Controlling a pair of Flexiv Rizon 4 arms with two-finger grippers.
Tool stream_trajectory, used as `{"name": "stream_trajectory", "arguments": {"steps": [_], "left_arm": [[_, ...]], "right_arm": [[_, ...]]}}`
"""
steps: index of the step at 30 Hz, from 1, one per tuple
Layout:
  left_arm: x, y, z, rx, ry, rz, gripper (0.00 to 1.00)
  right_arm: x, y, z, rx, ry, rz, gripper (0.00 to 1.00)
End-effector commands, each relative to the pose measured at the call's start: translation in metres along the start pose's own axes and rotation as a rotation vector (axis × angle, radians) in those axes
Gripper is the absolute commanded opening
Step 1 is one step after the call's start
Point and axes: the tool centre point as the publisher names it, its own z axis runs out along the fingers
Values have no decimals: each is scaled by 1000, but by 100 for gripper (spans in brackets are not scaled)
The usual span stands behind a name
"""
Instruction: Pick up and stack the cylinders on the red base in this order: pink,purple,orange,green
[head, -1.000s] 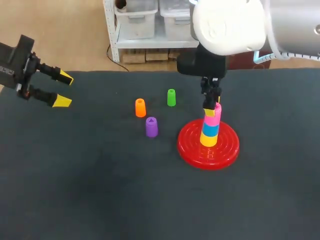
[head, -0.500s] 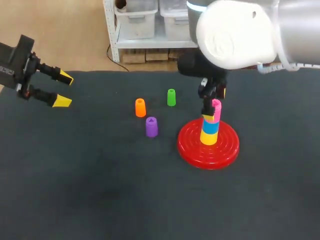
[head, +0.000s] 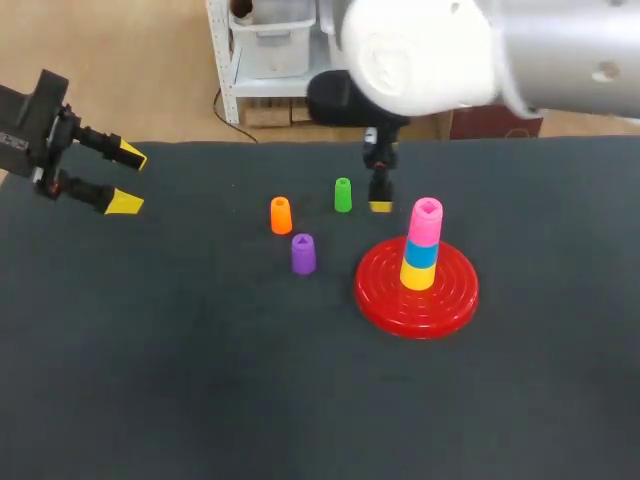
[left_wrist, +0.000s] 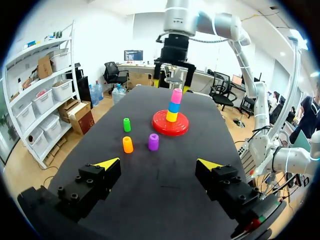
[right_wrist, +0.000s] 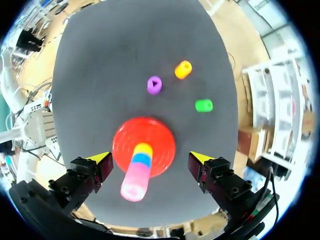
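The red base (head: 385, 295) carries a stack: yellow cylinder (head: 417, 277), blue cylinder (head: 421, 255), pink cylinder (head: 426, 220) on top; purple cylinder (head: 303, 254), orange cylinder (head: 281, 215) and green cylinder (head: 343, 195) stand apart on the tabletop (head: 200, 380) beside it; right tool (right_wrist: 150, 159) hangs above, wide, holding nothing; left tool (head: 122, 178), wide too, is at the left edge.

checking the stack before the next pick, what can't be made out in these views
Head view: the right gripper shows only one yellow tip; its own wrist covers the other.
Right wrist view: the yellow piece is partly hidden under the blue piece and pink cylinder.
Every view: the middle of the red base is covered by the pieces on it.
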Motion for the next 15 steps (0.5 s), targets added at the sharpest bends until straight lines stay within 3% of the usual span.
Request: {"name": "stream_trajectory", "arguments": {"steps": [1, 7, 15], "left_arm": [[1, 0, 0, -2, -2, 2, 100], [1, 0, 0, -2, -2, 2, 100], [1, 0, 0, -2, -2, 2, 100]], "right_arm": [[-50, -23, 13, -97, 15, -34, 100], [-83, -17, 27, -113, -43, -87, 100], [-94, 11, 46, -111, -52, -108, 100]]}}
